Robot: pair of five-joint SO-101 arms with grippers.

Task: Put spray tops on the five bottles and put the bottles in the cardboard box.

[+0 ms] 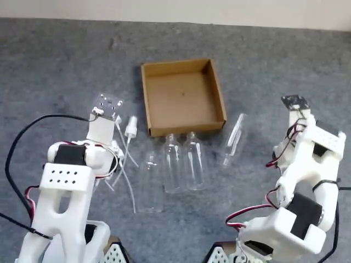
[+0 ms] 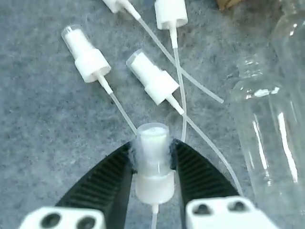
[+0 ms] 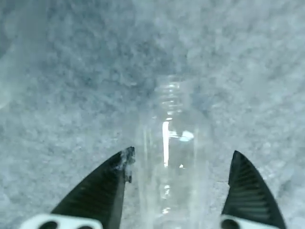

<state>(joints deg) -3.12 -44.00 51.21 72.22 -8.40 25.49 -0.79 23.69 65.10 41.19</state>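
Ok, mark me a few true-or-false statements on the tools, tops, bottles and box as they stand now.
1. The left tool is shut on a spray top. True.
2. The box already holds a bottle. False: the bottles lie outside it.
3. The right tool is shut on a bottle. False: its jaws stand open on either side of a lying bottle.
4. Loose tops lie just ahead of the left tool. True.
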